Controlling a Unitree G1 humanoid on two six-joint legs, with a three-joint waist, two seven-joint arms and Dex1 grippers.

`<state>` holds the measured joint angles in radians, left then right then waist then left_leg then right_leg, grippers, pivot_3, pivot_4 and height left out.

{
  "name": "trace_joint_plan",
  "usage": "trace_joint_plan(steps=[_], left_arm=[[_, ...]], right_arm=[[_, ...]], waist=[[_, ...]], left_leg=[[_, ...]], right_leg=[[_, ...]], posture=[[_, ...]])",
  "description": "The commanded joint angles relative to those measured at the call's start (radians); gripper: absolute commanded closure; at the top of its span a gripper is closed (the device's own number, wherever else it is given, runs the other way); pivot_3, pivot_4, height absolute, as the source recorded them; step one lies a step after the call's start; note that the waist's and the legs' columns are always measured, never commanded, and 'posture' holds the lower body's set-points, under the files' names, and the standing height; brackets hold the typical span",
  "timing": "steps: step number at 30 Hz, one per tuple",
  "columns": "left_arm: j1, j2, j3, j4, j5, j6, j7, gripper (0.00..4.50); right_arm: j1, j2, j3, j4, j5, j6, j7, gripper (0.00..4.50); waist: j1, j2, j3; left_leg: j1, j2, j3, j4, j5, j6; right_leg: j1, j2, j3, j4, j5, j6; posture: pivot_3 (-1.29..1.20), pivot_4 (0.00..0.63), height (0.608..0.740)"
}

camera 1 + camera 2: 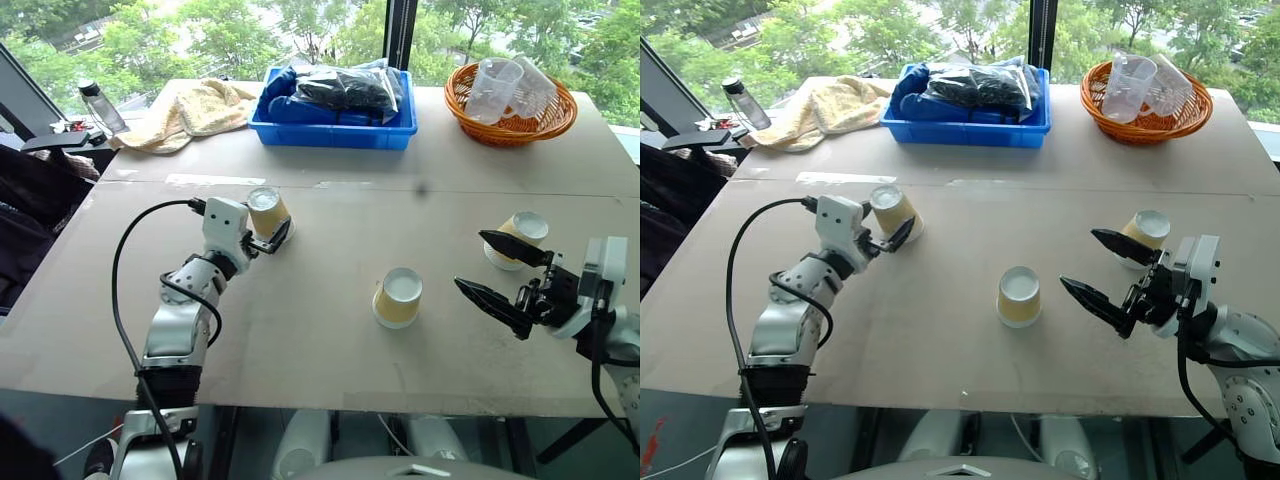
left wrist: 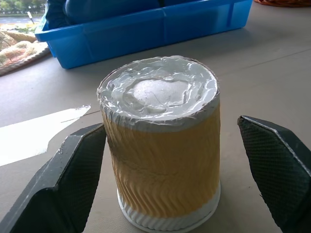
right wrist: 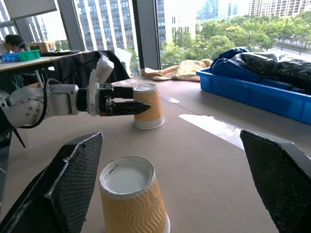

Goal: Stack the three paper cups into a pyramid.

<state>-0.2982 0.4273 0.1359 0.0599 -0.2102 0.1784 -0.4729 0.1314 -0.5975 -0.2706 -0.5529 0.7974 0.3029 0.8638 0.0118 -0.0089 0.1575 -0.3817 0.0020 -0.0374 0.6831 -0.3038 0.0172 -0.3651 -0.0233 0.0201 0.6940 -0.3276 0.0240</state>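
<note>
Three yellow-tan ribbed paper cups stand upside down, apart, on the brown table (image 1: 320, 350). My left gripper (image 1: 271, 226) is open with its fingers on either side of the left cup (image 1: 267, 210); the left wrist view shows this cup (image 2: 163, 155) between the two fingers (image 2: 73, 184), with a gap on each side. The middle cup (image 1: 398, 297) stands alone near the table's centre. Just beyond the far finger of my right gripper (image 1: 470, 260) is the right cup (image 1: 522, 236). That gripper is open and empty, hovering right of the middle cup (image 3: 133, 196).
A blue bin (image 1: 335, 132) of dark bags sits at the back centre. An orange basket (image 1: 512, 122) with clear plastic cups is at the back right. A yellow towel (image 1: 195, 105) and a bottle (image 1: 100, 105) lie at the back left.
</note>
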Motion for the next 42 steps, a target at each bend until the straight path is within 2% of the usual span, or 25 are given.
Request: trace_joint_plan(steps=[1,2,3,4,6,8,13,17,22,27,35,42], left_arm=[[-0.03,0.004,0.002,0.013,0.013,-0.044,0.0,0.08],[-0.036,0.002,0.003,0.023,0.014,-0.05,0.0,0.08],[-0.041,0.001,0.004,0.031,0.015,-0.054,-0.001,0.58],[-0.045,0.0,0.002,0.039,0.018,-0.06,-0.003,0.76],[-0.049,-0.002,-0.002,0.046,0.017,-0.068,-0.011,1.57],[-0.05,0.0,-0.009,0.052,0.024,-0.079,-0.015,2.2],[-0.031,0.003,-0.021,0.034,-0.024,-0.092,-0.095,2.2],[0.04,0.036,-0.092,-0.097,-0.125,-0.044,-0.309,2.2],[0.142,0.129,-0.232,-0.289,-0.199,-0.002,-0.555,2.2],[0.142,0.114,-0.3,-0.293,-0.144,-0.051,-0.57,2.2],[0.117,0.101,-0.315,-0.201,-0.036,-0.168,-0.532,2.2],[0.104,0.092,-0.323,-0.162,-0.008,-0.212,-0.525,2.2]], right_arm=[[0.0,0.0,-0.008,-0.042,0.009,-0.007,-0.008,0.0],[0.0,0.0,-0.008,-0.041,0.008,-0.008,-0.007,0.0],[0.001,0.0,-0.009,-0.039,0.007,-0.009,-0.005,0.0],[0.0,-0.001,-0.008,-0.037,0.005,-0.01,-0.003,0.0],[0.002,-0.002,-0.01,-0.033,0.003,-0.012,0.001,0.0],[0.005,-0.002,-0.011,-0.03,0.0,-0.014,0.004,0.0],[0.016,0.0,-0.018,-0.026,0.001,-0.023,0.015,0.0],[0.027,-0.008,-0.036,-0.014,0.0,-0.029,0.03,0.0],[0.049,-0.024,-0.065,0.001,-0.004,-0.033,0.051,0.0],[0.094,-0.025,-0.077,0.011,-0.018,-0.05,0.069,0.0],[0.125,-0.008,-0.085,0.068,-0.035,-0.108,0.123,0.0],[0.128,-0.007,-0.084,0.087,-0.039,-0.133,0.145,0.0]], waist=[[0.0,0.0,0.0],[0.0,0.0,0.0],[0.0,0.0,0.0],[0.0,0.0,0.0],[0.0,0.0,0.0],[0.0,0.0,0.0],[0.0,0.0,0.0],[-0.001,0.0,0.0],[-0.001,0.0,0.0],[0.001,0.001,0.0],[-0.001,0.001,0.0],[-0.001,0.001,0.0]], left_leg=[[0.0,0.0,0.0,0.0,0.0,0.0],[0.0,0.0,0.0,0.0,0.0,0.0],[0.0,0.0,0.0,0.0,0.0,0.0],[0.0,0.0,0.0,0.0,0.0,0.0],[0.0,0.0,0.0,0.0,0.0,0.0],[0.0,0.0,0.0,0.0,0.0,0.0],[0.0,0.0,0.0,0.0,0.0,0.0],[0.0,0.0,0.0,0.0,0.001,-0.002],[0.0,0.0,0.0,0.0,0.001,-0.002],[0.0,0.0,0.0,0.0,-0.001,0.001],[0.001,0.0,0.001,0.0,-0.001,0.002],[0.001,0.0,0.001,0.0,-0.001,0.002]], right_leg=[[0.0,0.0,0.0,0.0,0.0,0.0],[0.0,0.0,0.0,0.0,0.0,0.0],[0.0,0.0,0.0,0.0,0.0,0.0],[0.0,0.0,0.0,0.0,0.0,0.0],[0.0,0.0,0.0,0.0,0.0,0.0],[0.0,0.0,0.0,0.0,0.0,0.0],[0.0,0.0,0.0,0.0,0.0,0.0],[0.0,0.0,0.0,0.0,0.0,0.0],[0.0,0.0,0.001,-0.001,0.0,0.0],[0.0,0.0,0.0,0.0,0.0,0.0],[0.001,0.0,0.001,0.0,0.0,0.0],[0.001,0.0,0.001,0.0,0.0,0.0]], posture=[[0.0,0.15,0.74],[0.0,0.15,0.74],[0.0,0.15,0.74],[0.0,0.15,0.74],[0.0,0.15,0.74],[0.0,0.15,0.74],[0.0,0.15,0.74],[0.0,0.15,0.74],[0.0,0.15,0.74],[0.0,0.15,0.74],[0.0,0.15,0.74],[0.0,0.15,0.74]])
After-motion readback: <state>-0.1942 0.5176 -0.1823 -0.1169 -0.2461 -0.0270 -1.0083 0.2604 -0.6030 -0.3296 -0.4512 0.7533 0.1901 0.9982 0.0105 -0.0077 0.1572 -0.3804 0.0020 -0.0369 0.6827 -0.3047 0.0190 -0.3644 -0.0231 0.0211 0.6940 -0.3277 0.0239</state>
